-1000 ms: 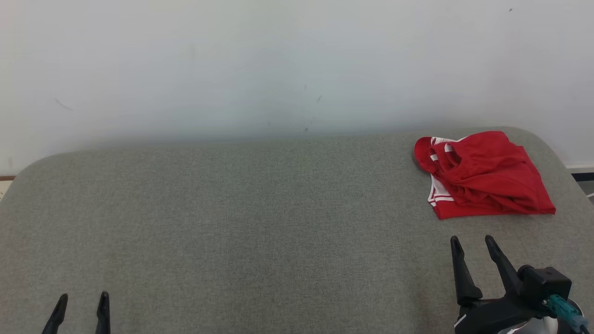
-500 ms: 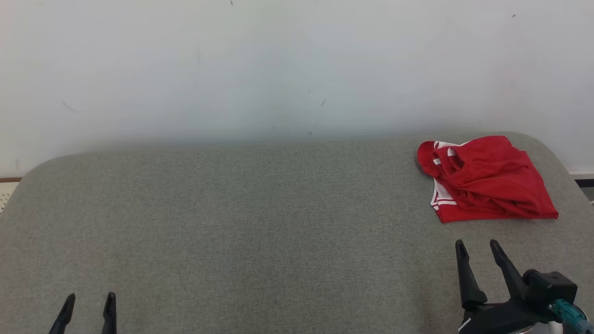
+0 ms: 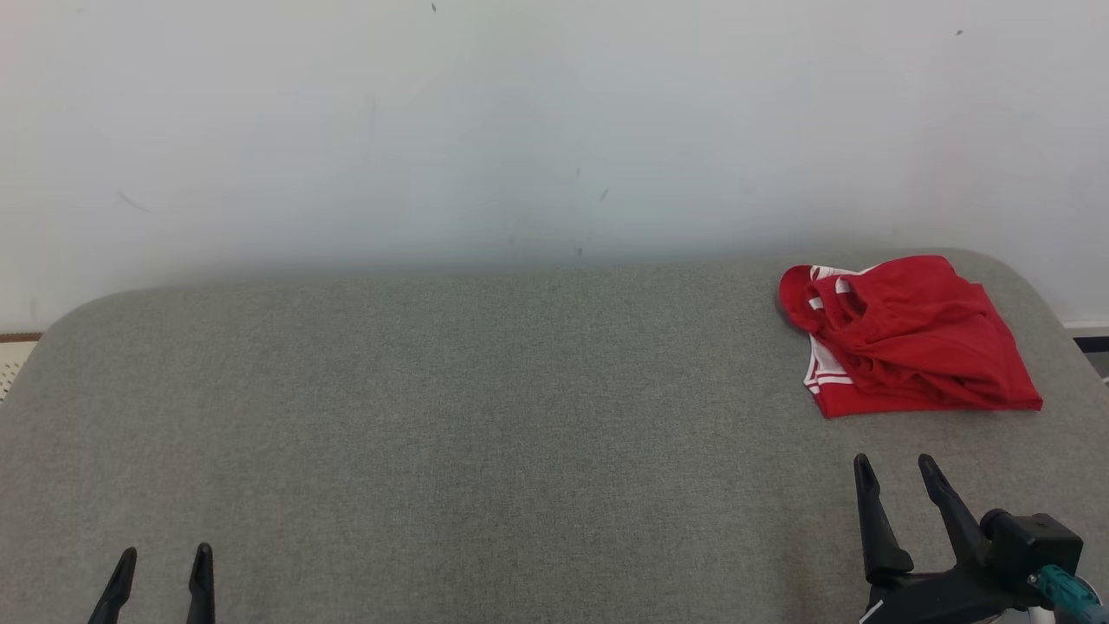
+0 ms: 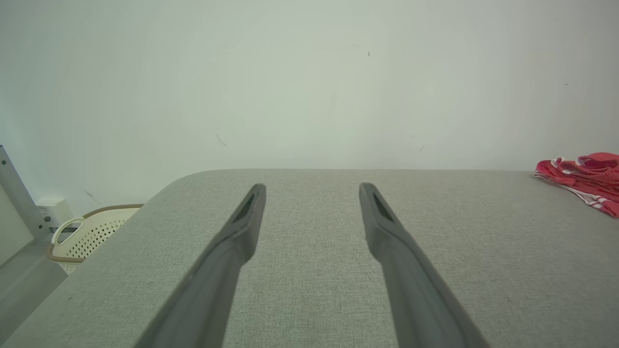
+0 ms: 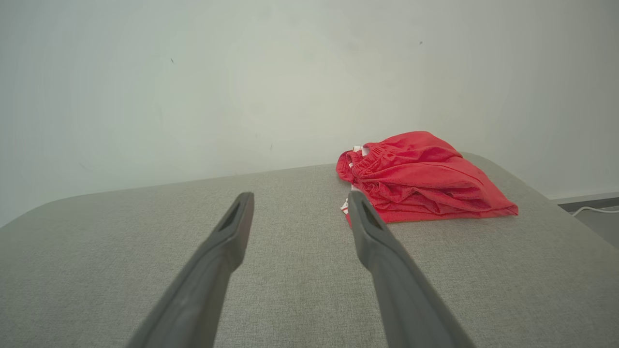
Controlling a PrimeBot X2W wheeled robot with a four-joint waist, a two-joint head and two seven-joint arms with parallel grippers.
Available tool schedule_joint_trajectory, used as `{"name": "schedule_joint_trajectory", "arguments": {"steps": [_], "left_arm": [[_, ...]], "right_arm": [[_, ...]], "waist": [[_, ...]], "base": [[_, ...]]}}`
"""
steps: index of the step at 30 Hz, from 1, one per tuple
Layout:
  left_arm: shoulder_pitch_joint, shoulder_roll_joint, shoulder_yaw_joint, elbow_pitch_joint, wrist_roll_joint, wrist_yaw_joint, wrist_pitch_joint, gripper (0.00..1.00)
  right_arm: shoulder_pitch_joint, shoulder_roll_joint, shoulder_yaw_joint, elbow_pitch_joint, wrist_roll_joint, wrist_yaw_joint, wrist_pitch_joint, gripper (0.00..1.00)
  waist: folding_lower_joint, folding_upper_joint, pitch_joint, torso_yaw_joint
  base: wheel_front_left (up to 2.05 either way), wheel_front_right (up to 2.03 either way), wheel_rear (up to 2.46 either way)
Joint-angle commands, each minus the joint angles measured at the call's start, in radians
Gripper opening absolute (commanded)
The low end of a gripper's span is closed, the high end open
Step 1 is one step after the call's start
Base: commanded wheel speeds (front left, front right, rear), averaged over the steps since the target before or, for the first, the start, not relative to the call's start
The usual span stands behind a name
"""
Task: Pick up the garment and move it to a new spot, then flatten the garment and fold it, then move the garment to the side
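- Wall (image 3: 520, 130): pale and plain, behind the far edge of the table.
- Table (image 3: 433, 433): grey cloth top with rounded far corners, spanning the head view.
- Garment (image 3: 910, 338): red with white stripes, lying in a folded, rumpled heap at the table's far right corner, well apart from both grippers. It forms a rough wedge. Its long axis runs across the table, tilted so that the right end lies nearer the robot. The bunched, gathered end is at the far left, the white-striped edge faces left, and the sharp corner points right. The near edge is fairly straight.
- Right gripper (image 3: 894, 461): low over the table at the near right, fingers pointing away from the robot toward the garment and leaning slightly left. The fingers stand apart with nothing between them. Their tips stop short of the garment's near edge. In the right wrist view, the garment sits just beyond the right-hand finger.
- Left gripper (image 3: 166, 555): at the near left, fingers pointing toward the wall, spread apart and empty, over bare table.
- Basket (image 4: 92, 229): cream and perforated, on the floor beyond the table's left corner.
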Motion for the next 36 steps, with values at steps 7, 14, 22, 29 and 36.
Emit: {"name": "schedule_joint_trajectory", "arguments": {"steps": [7, 14, 22, 29, 36], "left_arm": [[0.003, 0.004, 0.007, 0.004, -0.007, 0.015, -0.005, 1.00], [0.006, 0.007, 0.006, -0.002, -0.012, 0.015, -0.011, 1.00], [0.010, -0.028, -0.010, 0.042, -0.029, 0.006, 0.001, 0.00], [-0.025, -0.046, -0.013, 0.082, -0.159, -0.011, 0.015, 0.00], [-0.056, -0.063, -0.016, 0.116, -0.278, -0.025, 0.026, 0.00]], "right_arm": [[0.013, 0.001, 0.002, -0.010, -0.001, -0.001, 0.003, 1.00], [0.015, 0.005, 0.006, -0.003, 0.002, -0.001, 0.000, 1.00], [0.024, 0.010, 0.000, 0.047, 0.021, 0.000, 0.006, 0.00], [-0.013, 0.018, -0.038, 0.086, 0.149, 0.000, 0.044, 0.00], [-0.047, 0.024, -0.072, 0.122, 0.266, 0.000, 0.078, 0.00]], "waist": [[-0.0001, 0.0000, -0.001, -0.002], [-0.0001, 0.0000, -0.004, -0.002], [0.0000, 0.0000, -0.004, -0.003], [0.0000, 0.0000, 0.002, -0.001], [0.0000, 0.0000, 0.008, 0.001]], "base": [[0.00, 0.00, 0.00], [0.00, 0.00, 0.00], [0.00, 0.00, 0.00], [0.00, 0.00, 0.00], [0.00, 0.00, 0.00]]}}
